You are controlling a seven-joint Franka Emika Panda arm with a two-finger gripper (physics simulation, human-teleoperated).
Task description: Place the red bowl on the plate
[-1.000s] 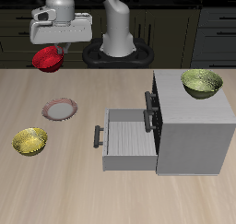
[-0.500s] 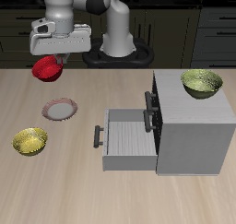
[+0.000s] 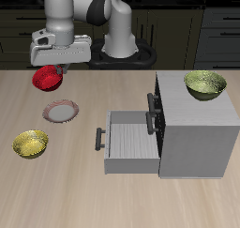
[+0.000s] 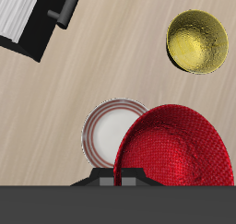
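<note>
Fingers (image 3: 49, 70) are clamped on the red bowl (image 3: 46, 79), which hangs tilted in the air above the desk (image 3: 122, 199), off the back edge of the plate (image 3: 62, 111). Exterior view puts the bowl at about 11 o'clock from the plate, well clear of its surface. Wrist view: red bowl (image 4: 175, 147) overlaps the rim of the plate (image 4: 108, 133), so it is only partly over the target, not centred.

Step in hand, by my read: carry and line up before lowering. To do it well: bring the bowl toward the desk's front edge until it sits over the pale centre, level out the tilt, then descend slowly and release only once the base rests flat. Letting go early or off-centre risks the bowl catching the rim and sliding off.

Yellow-green bowl (image 3: 30, 144) sits on the desk at 7 o'clock from the plate, apart from it. Another yellow-green bowl on the cabinet (image 3: 204, 84), drawer (image 3: 127, 141) pulled open; neither is in the path.
</note>
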